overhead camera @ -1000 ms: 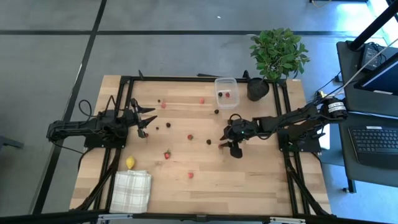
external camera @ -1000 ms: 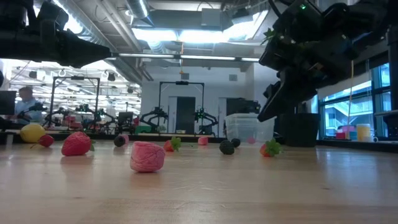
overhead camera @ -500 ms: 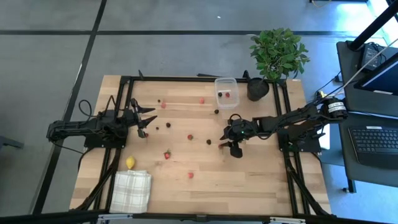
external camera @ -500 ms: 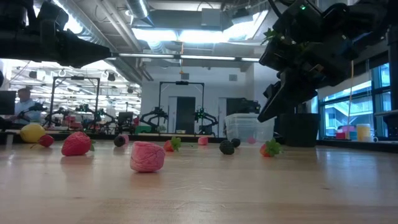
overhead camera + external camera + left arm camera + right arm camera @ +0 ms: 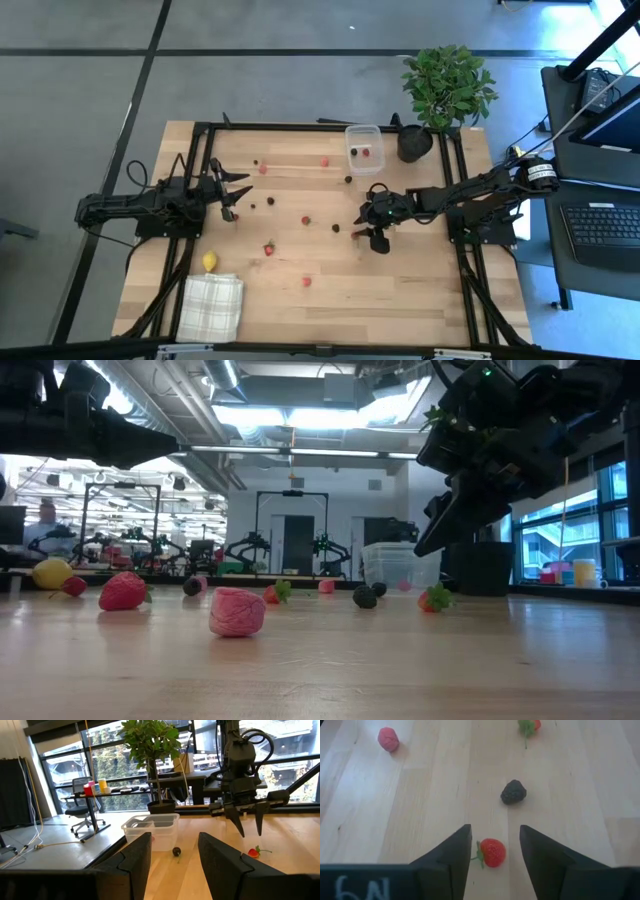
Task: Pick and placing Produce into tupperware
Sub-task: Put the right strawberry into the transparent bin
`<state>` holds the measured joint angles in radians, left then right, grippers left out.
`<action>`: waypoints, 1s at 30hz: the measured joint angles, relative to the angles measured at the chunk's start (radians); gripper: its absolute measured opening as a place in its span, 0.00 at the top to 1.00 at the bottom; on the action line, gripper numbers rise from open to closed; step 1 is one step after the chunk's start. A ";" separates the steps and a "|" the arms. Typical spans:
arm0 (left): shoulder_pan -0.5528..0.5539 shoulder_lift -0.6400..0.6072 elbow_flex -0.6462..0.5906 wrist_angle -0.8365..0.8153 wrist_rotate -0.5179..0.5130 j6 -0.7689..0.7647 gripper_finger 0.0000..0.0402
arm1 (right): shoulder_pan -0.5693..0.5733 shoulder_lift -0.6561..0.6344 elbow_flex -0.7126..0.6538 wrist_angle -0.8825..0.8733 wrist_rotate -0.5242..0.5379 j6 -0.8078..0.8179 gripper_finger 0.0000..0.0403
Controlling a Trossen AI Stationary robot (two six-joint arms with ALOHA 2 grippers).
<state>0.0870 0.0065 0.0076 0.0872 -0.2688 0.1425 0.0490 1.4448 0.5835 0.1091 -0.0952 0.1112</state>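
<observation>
Several produce pieces lie scattered on the wooden surface (image 5: 400, 290) in the high view; the tupperware (image 5: 364, 143) sits at the far edge, just beside a black pot (image 5: 414, 143) with a plant, and already holds what look like two pieces. Right hand (image 5: 366, 226) hangs mid-surface, near a dark berry (image 5: 336, 228). Left hand (image 5: 236, 194) waits on the left side, fingers spread, empty. A lemon (image 5: 210, 261) lies just beside a checked cloth (image 5: 211, 306).

Low view: right hand (image 5: 447, 520) is held clear above the surface; a pink berry (image 5: 237, 611) lies nearest the camera, with a strawberry (image 5: 123, 591) beyond it.

Left wrist view: left fingers (image 5: 137, 857) apart, nothing between them; tupperware (image 5: 150, 831) upright, mouth up, long axis running across the view.

Right wrist view: right fingers (image 5: 451, 854) parted, holding nothing; a small strawberry (image 5: 492, 852) lies on the surface between them, its green stem end toward one finger, long axis across the gap. Dark berry (image 5: 513, 791) lies further on.

Judgement: pieces look light, small, rounded, likely to roll or squirt out. Take the strawberry across its red body, not the stem, with a gentle squeeze.
</observation>
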 joint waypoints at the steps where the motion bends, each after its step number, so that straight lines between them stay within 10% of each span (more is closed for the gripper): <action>1: 0.000 0.000 0.000 0.000 0.000 0.000 0.61 | 0.000 0.000 0.000 -0.002 0.000 0.012 0.56; 30: 0.000 0.000 0.000 0.000 0.000 0.000 0.61 | -0.013 0.000 0.006 0.063 0.000 0.096 0.53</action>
<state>0.0868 0.0064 0.0077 0.0872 -0.2691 0.1425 0.0357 1.4448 0.5896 0.1719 -0.0950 0.2069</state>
